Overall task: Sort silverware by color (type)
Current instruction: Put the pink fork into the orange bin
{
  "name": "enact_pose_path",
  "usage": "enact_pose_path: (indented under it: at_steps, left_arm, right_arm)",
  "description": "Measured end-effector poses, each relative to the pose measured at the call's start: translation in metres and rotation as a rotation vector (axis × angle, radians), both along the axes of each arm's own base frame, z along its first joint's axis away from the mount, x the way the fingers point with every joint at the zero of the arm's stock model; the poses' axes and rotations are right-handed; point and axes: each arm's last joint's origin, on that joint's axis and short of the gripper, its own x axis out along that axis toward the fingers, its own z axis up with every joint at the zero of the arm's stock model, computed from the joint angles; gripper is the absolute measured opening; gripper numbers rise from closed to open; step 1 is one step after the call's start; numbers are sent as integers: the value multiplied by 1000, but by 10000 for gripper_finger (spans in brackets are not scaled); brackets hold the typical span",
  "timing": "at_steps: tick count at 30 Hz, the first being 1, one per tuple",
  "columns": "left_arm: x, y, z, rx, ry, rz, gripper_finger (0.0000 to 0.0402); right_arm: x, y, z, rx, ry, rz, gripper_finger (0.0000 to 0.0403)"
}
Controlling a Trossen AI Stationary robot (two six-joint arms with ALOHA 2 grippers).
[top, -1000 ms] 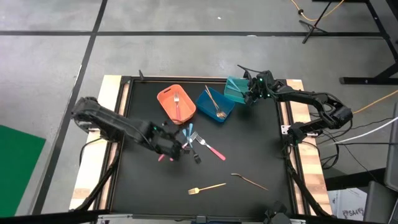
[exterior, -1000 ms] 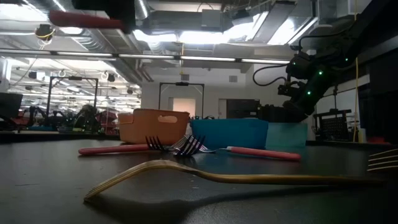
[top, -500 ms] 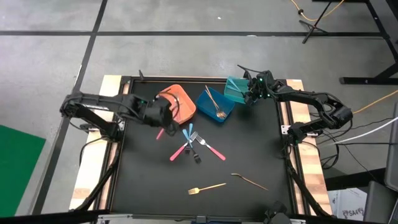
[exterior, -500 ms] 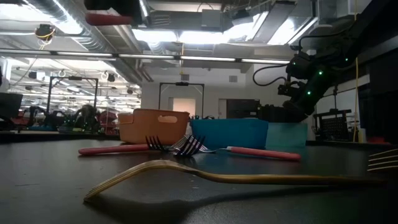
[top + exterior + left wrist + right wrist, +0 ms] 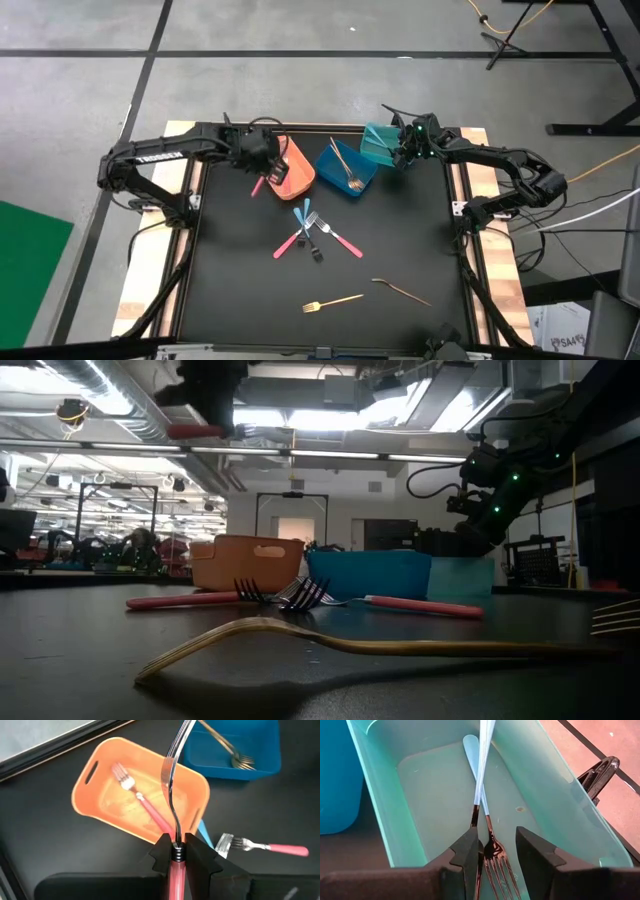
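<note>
The left end effector (image 5: 176,854) grips a pink-handled fork (image 5: 173,790) above the orange bin (image 5: 86,787).

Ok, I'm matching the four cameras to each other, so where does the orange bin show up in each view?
High view: orange bin at the table's far edge, partly under the left gripper, left of the blue bin.
Low view: orange bin left of centre, beside the blue bin.
Left wrist view: orange bin ahead of the fingers, a pink-handled fork inside.
Right wrist view: not in it.
Shared landmark: the blue bin.

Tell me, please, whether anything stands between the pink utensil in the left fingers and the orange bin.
Nothing visible does: the left gripper holds the pink utensil above the orange bin, which holds one pink fork.
</note>
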Motion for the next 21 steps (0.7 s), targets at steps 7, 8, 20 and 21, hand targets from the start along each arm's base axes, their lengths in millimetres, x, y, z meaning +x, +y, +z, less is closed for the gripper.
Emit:
enact_pose_path:
  at_steps: [7, 8, 20, 21]
  left_arm:
    - [1, 26, -28, -69, -27, 67, 27]
    - [2, 30, -33, -80, -39, 73, 27]
    - [0, 69, -97, -144, -219, 156, 27]
    - [0, 72, -101, -142, -241, 166, 27]
  right_arm:
    - [0, 0, 0, 0, 0, 0, 124]
    - [0, 0, 0, 0, 0, 0, 124]
    - [0, 0, 0, 0, 0, 0, 124]
    - [0, 0, 0, 0, 0, 0, 124]
